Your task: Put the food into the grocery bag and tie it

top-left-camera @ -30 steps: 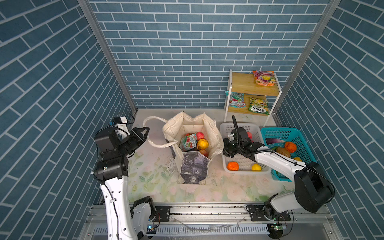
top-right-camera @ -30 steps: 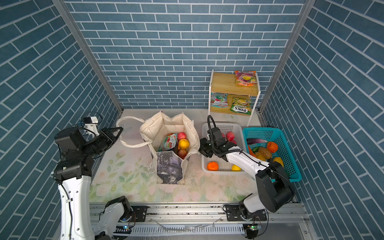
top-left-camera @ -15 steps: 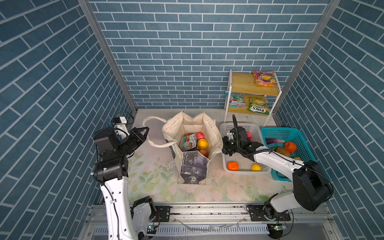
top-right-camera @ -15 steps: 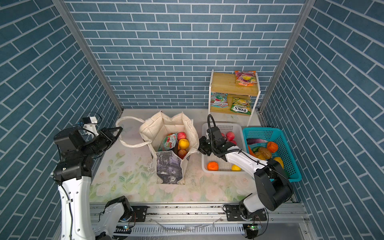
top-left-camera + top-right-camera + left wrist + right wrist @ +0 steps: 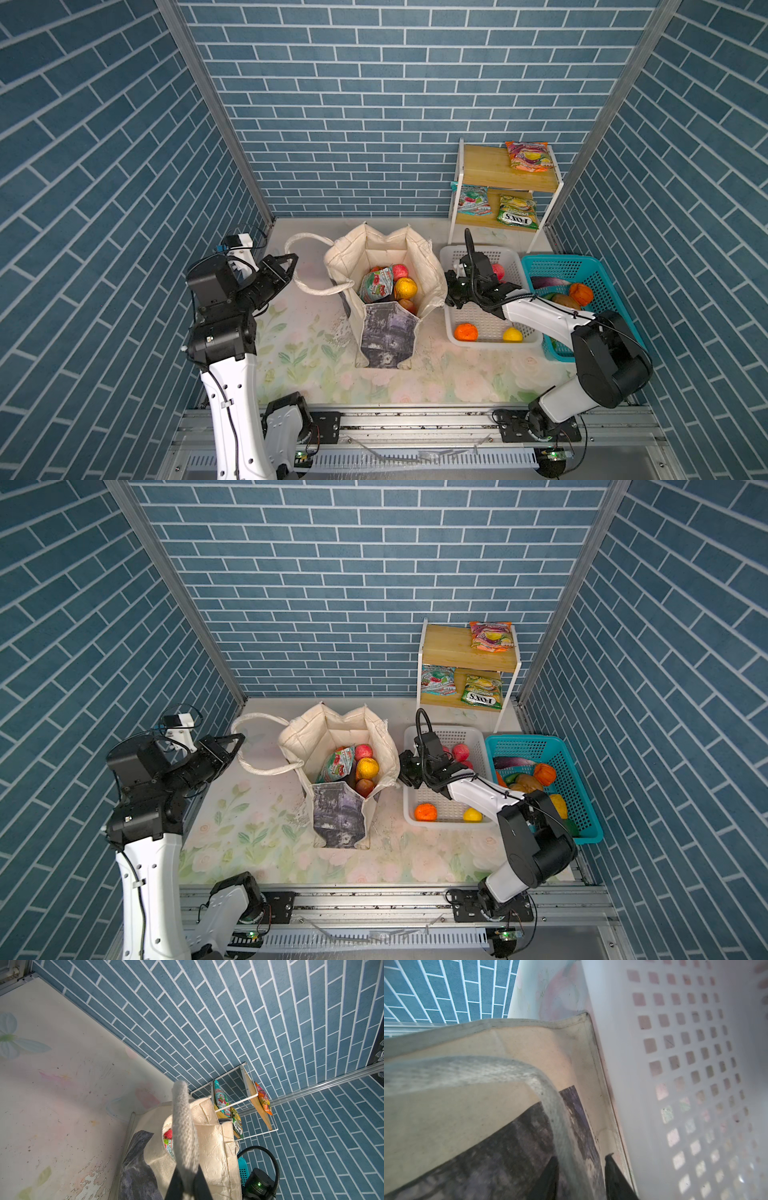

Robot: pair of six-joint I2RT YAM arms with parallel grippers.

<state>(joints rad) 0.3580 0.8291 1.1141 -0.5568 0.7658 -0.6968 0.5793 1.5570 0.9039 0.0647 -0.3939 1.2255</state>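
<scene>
Table (image 5: 316,357): floral sheet across the lower centre of both top views.
Bag (image 5: 353,257): frame centre, upright, mouth toward the camera; printed panel (image 5: 386,336) facing the lower edge.
White basket (image 5: 490,249): just right of the bag; in the right wrist view its wall meets the bag's edge.
Left strap (image 5: 307,266): a loop whose long axis runs left from the bag to the left gripper.
Left gripper (image 5: 293,259): closed on the left strap; only the left wrist view shows the webbing pinched between the fingers (image 5: 175,1186).
Right gripper (image 5: 449,297): between bag and white basket, jaws hidden in both top views; the right wrist view shows them partly apart, astride the right strap (image 5: 550,1105).
Food: packet (image 5: 376,284) and fruits (image 5: 405,287) inside the bag; orange (image 5: 465,331) in the white basket.
</scene>
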